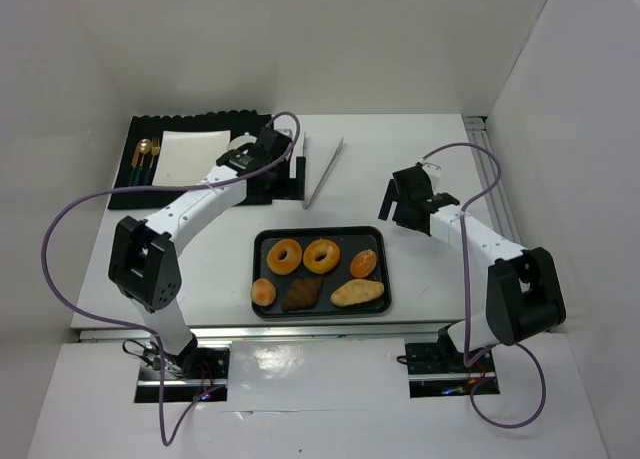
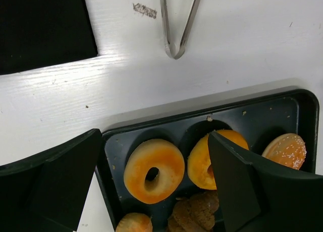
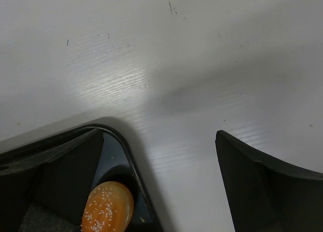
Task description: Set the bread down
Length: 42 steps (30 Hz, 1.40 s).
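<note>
A black tray (image 1: 372,301) in the middle of the table holds several breads: two ring doughnuts (image 1: 285,256) (image 1: 321,255), a sesame bun (image 1: 363,263), a round bun (image 1: 263,292), a brown pastry (image 1: 301,294) and a long roll (image 1: 357,293). My left gripper (image 1: 272,182) is open and empty, above the table just beyond the tray's far left corner. In the left wrist view (image 2: 154,141) a doughnut (image 2: 154,170) lies between its fingers. My right gripper (image 1: 398,207) is open and empty beside the tray's far right corner (image 3: 128,156), near the sesame bun (image 3: 107,206).
Metal tongs (image 1: 322,171) lie beyond the tray and also show in the left wrist view (image 2: 176,25). A black mat (image 1: 160,194) at the back left carries a white napkin (image 1: 193,157) and gold cutlery (image 1: 146,159). White walls enclose the table.
</note>
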{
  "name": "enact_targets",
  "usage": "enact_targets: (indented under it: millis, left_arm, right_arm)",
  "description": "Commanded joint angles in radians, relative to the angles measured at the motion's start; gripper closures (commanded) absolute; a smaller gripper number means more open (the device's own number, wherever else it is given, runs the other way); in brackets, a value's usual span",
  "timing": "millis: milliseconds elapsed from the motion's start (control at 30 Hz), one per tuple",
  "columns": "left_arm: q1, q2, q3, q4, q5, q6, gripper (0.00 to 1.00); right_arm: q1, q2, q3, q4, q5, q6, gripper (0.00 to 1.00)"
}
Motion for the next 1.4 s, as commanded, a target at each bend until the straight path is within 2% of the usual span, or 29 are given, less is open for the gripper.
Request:
enact_targets:
  millis: [0, 367, 533, 700, 933, 1167, 1367]
  left_arm:
    - [0.003, 0.014, 0.081, -0.004, 0.014, 0.024, 0.00]
    - [-0.037, 0.213, 0.209, -0.037, -0.065, 0.033, 0.00]
    - [-0.037, 0.313, 0.319, -0.046, -0.083, 0.022, 0.00]
    - [-0.037, 0.429, 0.405, -0.075, -0.092, 0.022, 0.00]
    - [-0.018, 0.607, 0.600, -0.091, -0.077, 0.094, 0.00]
    - [0.002, 0.756, 0.813, -0.126, -0.068, 0.104, 0.00]
    - [0.011, 0.841, 0.908, -0.125, -0.083, 0.113, 0.00]
  right_arm:
    - [-0.004, -0.010, 0.053, 0.046, 0.031, -0.007, 0.01]
    - [-0.004, -0.088, 0.033, 0.015, 0.042, -0.007, 0.01]
    - [-0.004, -0.142, 0.001, 0.012, 0.019, -0.021, 0.01]
    - [-0.013, -0.130, 0.022, 0.003, 0.010, -0.030, 0.01]
    - [-0.013, -0.110, 0.042, 0.003, -0.012, -0.030, 0.01]
    - [-0.013, -0.092, 0.051, 0.003, -0.021, -0.030, 0.01]
    - [-0.013, -0.082, 0.061, 0.003, -0.021, -0.030, 0.01]
